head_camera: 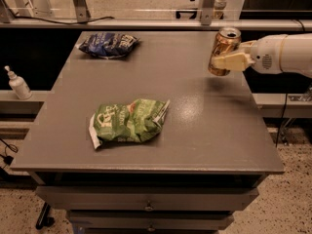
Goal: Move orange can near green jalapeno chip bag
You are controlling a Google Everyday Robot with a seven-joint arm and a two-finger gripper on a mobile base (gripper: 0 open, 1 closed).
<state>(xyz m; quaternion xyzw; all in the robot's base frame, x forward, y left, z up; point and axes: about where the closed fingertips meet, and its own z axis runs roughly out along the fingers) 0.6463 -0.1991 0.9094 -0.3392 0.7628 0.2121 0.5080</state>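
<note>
While gripper [223,61] grips it far right | orange can [225,44]: coppery (silver top)

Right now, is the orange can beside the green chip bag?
No: the gripper holds the orange can near the right edge, far from the green chip bag.

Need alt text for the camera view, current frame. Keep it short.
The robot's gripper reaches in from the picture's right and grips the orange can at the far right edge of the grey table. The green jalapeno chip bag lies well apart, near the front middle, and a dark blue chip bag sits at the far left corner.
</note>
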